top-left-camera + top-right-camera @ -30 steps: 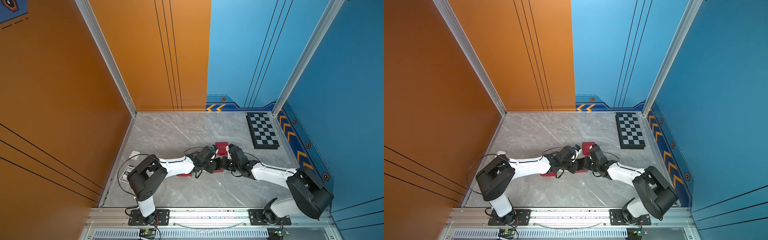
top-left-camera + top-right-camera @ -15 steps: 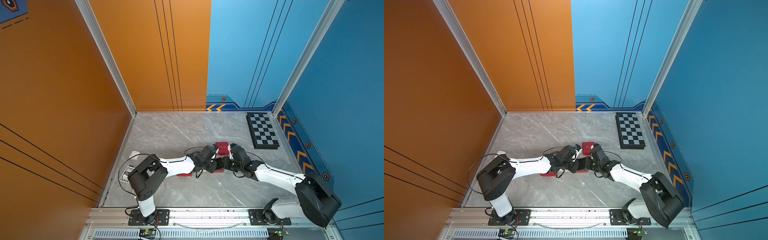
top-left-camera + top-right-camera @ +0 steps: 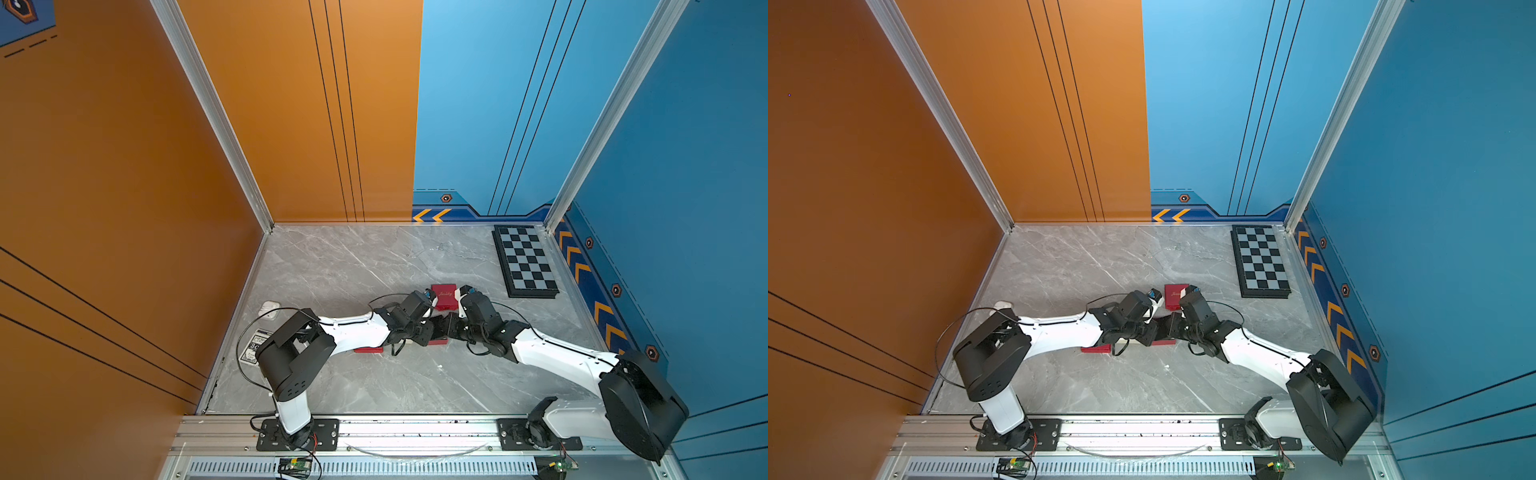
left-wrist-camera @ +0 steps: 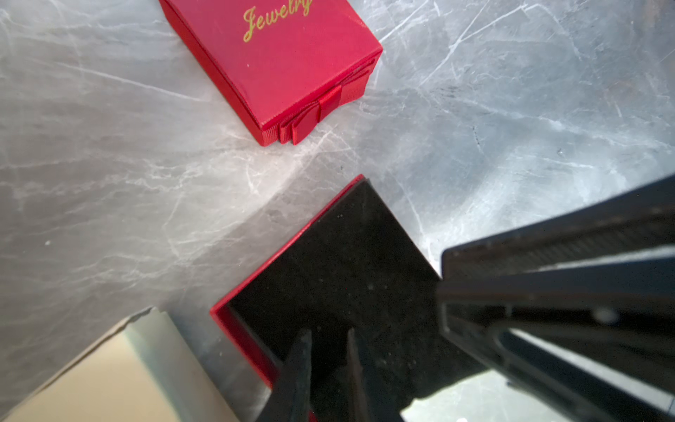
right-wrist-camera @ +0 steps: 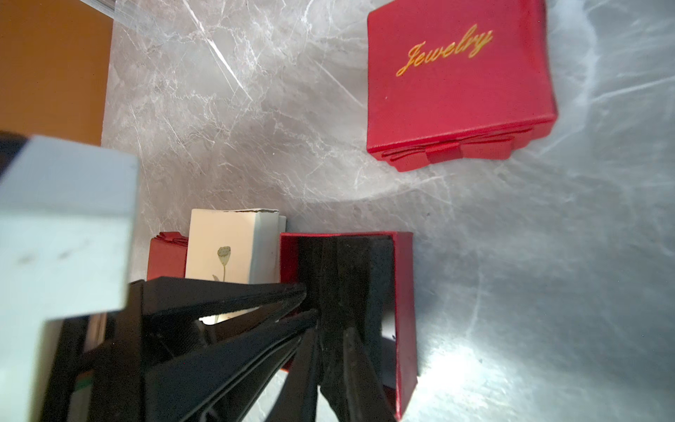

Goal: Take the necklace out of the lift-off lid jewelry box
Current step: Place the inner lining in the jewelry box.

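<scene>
Nearest, at six o'clock, both arms stood on the rail and bent inward, meeting over the middle of the grey marble table (image 3: 353, 270). There the open jewelry box (image 5: 403, 292) sat upright, red-walled and lined in black.

The left gripper (image 4: 327, 334) pointed in from nine o'clock, its fingers a narrow gap apart at the box's nine o'clock wall. Whether they were clamped on that wall could not be told. The right gripper (image 5: 328, 329) pointed in from three o'clock, its fingers drawn nearly together down on the black lining. Whether they pinched anything could not be told. The necklace could not be made out against that lining.

Just beside the box at nine o'clock lay a cream box (image 5: 226, 248) printed with a flower, overlapping a flat red piece (image 3: 368, 350) under the left forearm. Well out at nine o'clock, by the orange wall, lay a printed packet (image 3: 251, 347), with a small white object (image 3: 269, 308) just beyond it.

Beyond the box at twelve o'clock, apart from it, the lid (image 3: 444, 296) lay flat with its gold "Jewelry" script up and a red bow on its near edge. Farthest, at about one o'clock near the back wall, lay a chessboard (image 3: 525, 262).
</scene>
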`<state>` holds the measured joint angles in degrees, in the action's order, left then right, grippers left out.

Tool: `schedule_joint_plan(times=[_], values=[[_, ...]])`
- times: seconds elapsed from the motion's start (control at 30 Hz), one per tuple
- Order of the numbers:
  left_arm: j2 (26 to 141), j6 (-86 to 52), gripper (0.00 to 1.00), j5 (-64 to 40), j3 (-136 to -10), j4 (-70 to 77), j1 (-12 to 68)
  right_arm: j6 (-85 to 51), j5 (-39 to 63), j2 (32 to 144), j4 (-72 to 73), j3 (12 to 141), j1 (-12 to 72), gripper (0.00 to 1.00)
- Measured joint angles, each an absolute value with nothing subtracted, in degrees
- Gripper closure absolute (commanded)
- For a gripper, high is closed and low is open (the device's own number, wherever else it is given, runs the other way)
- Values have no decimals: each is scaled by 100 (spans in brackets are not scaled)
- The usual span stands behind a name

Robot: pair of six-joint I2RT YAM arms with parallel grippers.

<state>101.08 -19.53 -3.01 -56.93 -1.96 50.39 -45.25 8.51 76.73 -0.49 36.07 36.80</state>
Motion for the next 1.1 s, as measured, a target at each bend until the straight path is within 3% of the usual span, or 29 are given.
schedule_joint_plan(times=[1.1], values=[[10322, -2211, 81, -301, -5754, 21, 4989, -4751, 856, 8949, 154, 3907, 3706, 90]])
